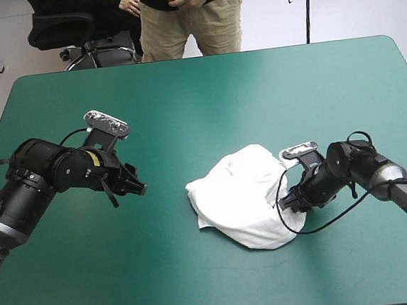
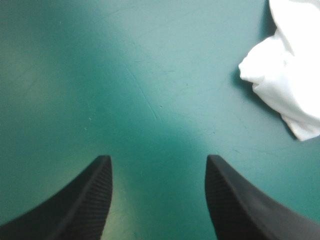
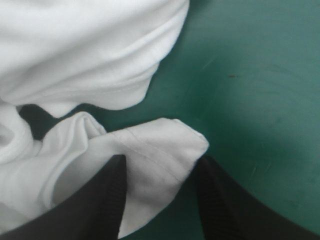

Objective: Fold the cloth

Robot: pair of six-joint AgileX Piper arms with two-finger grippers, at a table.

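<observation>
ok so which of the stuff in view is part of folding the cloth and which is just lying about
Part of the job:
- T-shirt, a crumpled white heap
- right hand, open, a hemmed edge between its fingers
- left hand, open, short of the heap

Just there:
- teal-green cover

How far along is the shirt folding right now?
Barely started. Nothing is folded: the T-shirt is a crumpled heap. In hand: the right hand is open around a hemmed edge, not gripped yet. The left hand is open over bare teal-green cover, apart from the shirt. Spreading and every fold remain.
</observation>
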